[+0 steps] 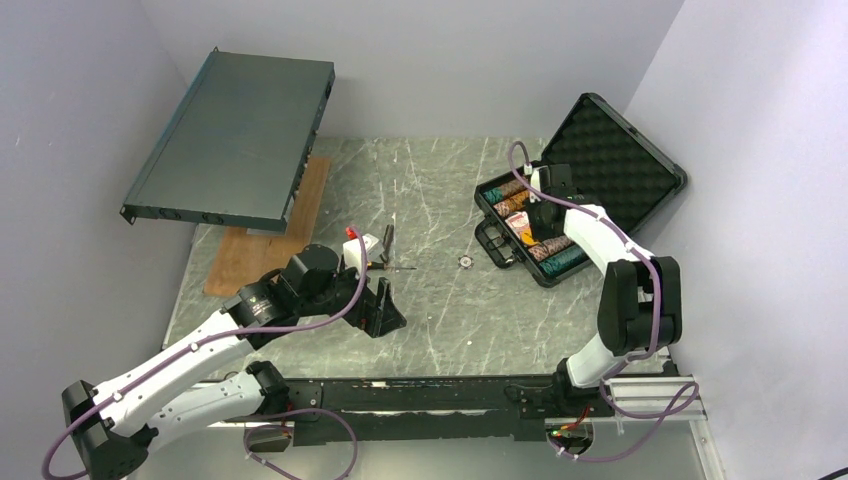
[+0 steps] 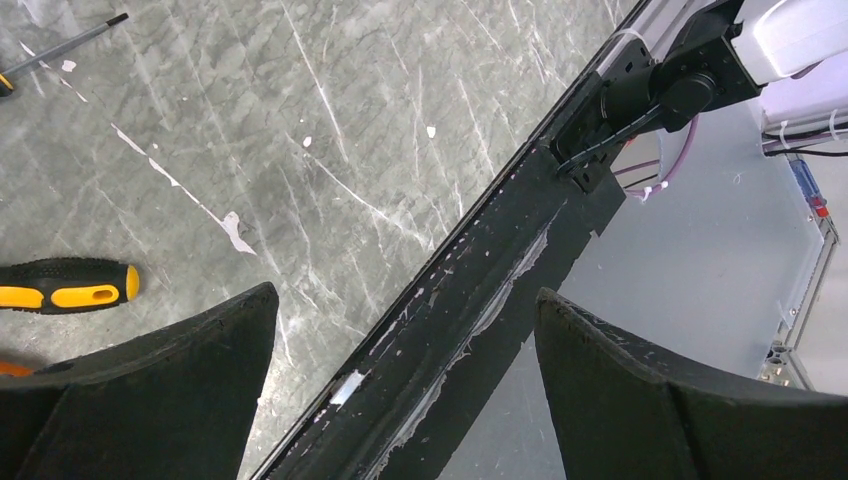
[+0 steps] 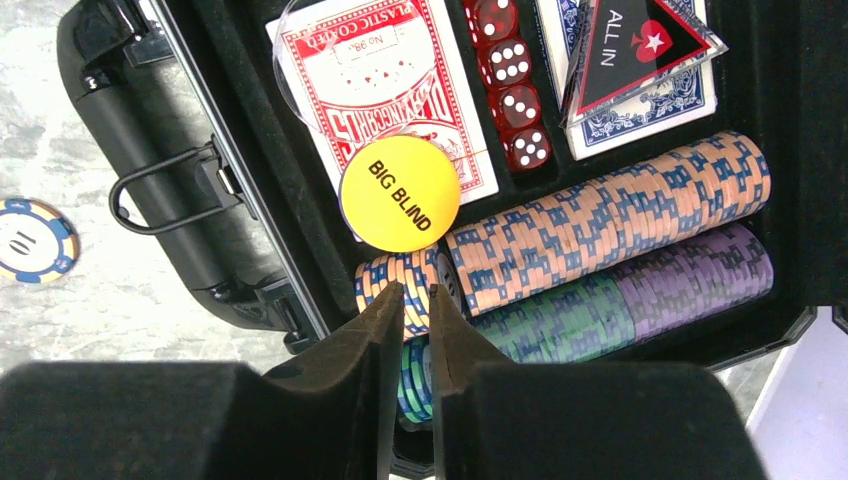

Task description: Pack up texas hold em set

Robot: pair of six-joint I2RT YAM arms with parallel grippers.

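Mostly packed, by the look of it. The black case (image 1: 497, 243) lies open at 3 o'clock on the marble table (image 1: 430, 190), its foam-lined lid (image 1: 612, 160) thrown back. In the right wrist view the tray holds a red card deck (image 3: 385, 85), a blue card deck (image 3: 645, 115) under the ALL IN button (image 3: 640, 40), a column of red dice (image 3: 512, 85), a yellow BIG BLIND button (image 3: 400, 193) and long rows of orange chips (image 3: 610, 215) and green and purple chips (image 3: 620, 295).

The right gripper (image 3: 413, 290) hangs over the short orange stack at the row's 9 o'clock end. Its fingers are almost together, and I cannot tell whether they pinch a chip.

One blue-edged loose chip (image 1: 465, 262) lies on the table at 9 o'clock from the case, close beside its handle. The left gripper (image 2: 405, 300) hovers over the table's near edge, spread wide and empty, with a screwdriver (image 2: 65, 285) nearby.

What is left, I judge: bring in that chip, lower the lid and latch it.
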